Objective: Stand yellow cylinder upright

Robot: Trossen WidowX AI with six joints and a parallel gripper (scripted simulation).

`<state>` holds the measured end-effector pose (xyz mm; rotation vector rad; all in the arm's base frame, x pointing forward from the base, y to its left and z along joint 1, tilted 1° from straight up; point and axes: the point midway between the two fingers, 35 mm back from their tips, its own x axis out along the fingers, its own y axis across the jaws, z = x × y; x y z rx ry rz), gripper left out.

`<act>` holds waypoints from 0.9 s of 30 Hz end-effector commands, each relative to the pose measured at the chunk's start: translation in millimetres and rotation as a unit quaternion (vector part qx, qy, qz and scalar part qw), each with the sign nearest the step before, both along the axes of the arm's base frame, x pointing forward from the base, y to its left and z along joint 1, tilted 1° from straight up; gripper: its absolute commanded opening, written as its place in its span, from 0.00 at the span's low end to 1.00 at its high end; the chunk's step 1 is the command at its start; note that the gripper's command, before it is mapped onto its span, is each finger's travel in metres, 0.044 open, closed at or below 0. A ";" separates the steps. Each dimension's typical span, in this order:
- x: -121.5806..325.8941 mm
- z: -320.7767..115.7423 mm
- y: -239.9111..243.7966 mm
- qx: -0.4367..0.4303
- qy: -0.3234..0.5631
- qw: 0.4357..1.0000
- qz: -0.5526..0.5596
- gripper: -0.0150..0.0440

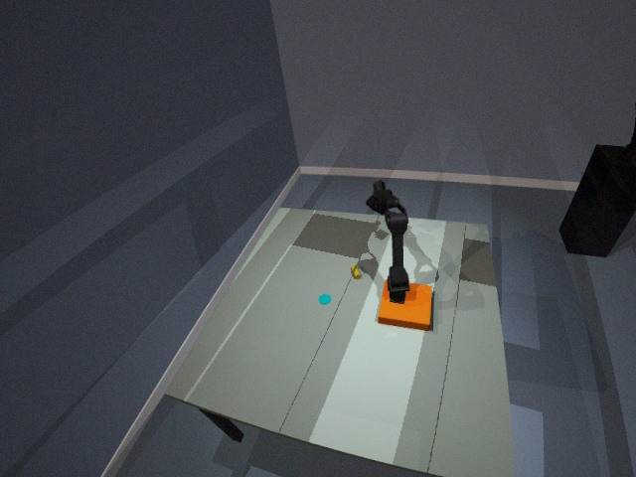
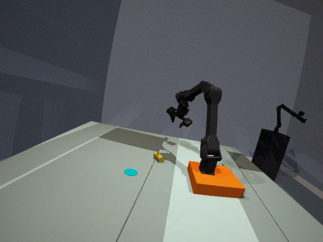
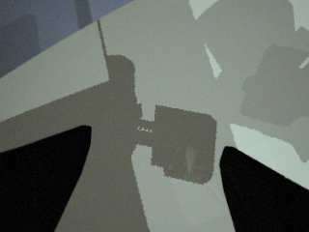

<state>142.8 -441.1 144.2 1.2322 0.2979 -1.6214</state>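
The yellow tall cylinder (image 1: 356, 271) (image 2: 158, 157) lies on its side on the table, behind and to the right of the cyan circle in the top and exterior views. The flat cyan circle (image 1: 324, 299) (image 2: 130, 172) has nothing on it. My gripper (image 2: 176, 125) (image 3: 157, 145) is open and empty. It hangs high above the back part of the table, beyond the cylinder, pointing downward in the exterior view. The wrist view shows both dark fingertips apart with only table and shadows between them; the cylinder and circle are out of that view.
The arm stands on an orange base block (image 1: 404, 308) (image 2: 216, 182), to the right of the cylinder and circle. The table (image 1: 256, 354) (image 2: 78, 208) has shadows and thin dark lines across it. A dark pedestal (image 1: 598, 205) (image 2: 270, 153) with another arm stands off the table at the right.
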 end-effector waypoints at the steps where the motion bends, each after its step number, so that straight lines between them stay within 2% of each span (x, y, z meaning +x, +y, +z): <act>1: 37.3 -7.8 47.4 0.047 0.032 0.994 0.097 0.78; 10: 88.0 -19.9 153.4 0.132 0.103 0.940 0.296 0.78; 19: 98.7 -24.9 259.2 0.202 0.173 0.838 0.477 0.78; 23: 96.0 -25.0 282.1 0.216 0.189 0.808 0.514 0.78; 27: 95.8 -25.0 283.2 0.217 0.190 0.807 0.516 0.78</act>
